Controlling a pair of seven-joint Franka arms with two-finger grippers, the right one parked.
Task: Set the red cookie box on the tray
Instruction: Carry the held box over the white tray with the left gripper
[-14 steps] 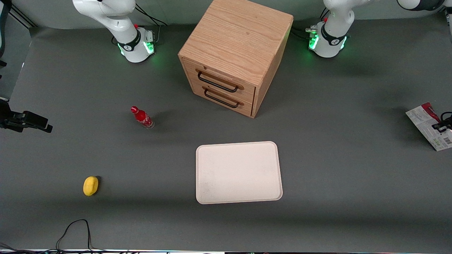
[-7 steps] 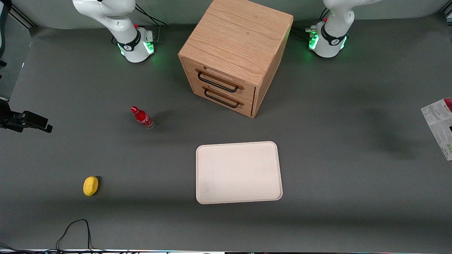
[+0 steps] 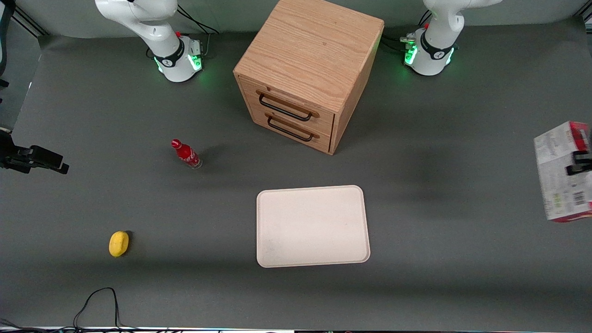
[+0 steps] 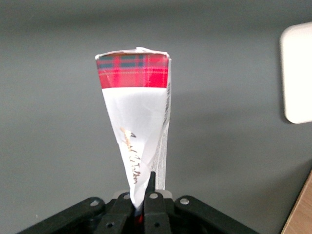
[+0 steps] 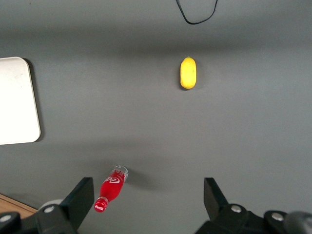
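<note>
The red cookie box (image 3: 560, 172) hangs in the air toward the working arm's end of the table, its whitish printed face with a barcode turned to the front camera and red showing at its edges. My left gripper (image 3: 581, 163) is shut on it. In the left wrist view the gripper (image 4: 142, 196) pinches the box (image 4: 139, 117) by its edge, and the box's red tartan end points away from the fingers. The cream-white tray (image 3: 312, 252) lies flat near the table's middle with nothing on it, well apart from the box. Its corner shows in the left wrist view (image 4: 298, 73).
A wooden drawer cabinet (image 3: 307, 69) stands farther from the front camera than the tray. A small red bottle (image 3: 186, 154) and a yellow lemon-like object (image 3: 119, 243) lie toward the parked arm's end. A black cable (image 3: 97, 303) lies near the front edge.
The box, held in the gripper, swung nearly out of the front view half a second ago. It has since come back in toward the tray and looks larger and more upright.
</note>
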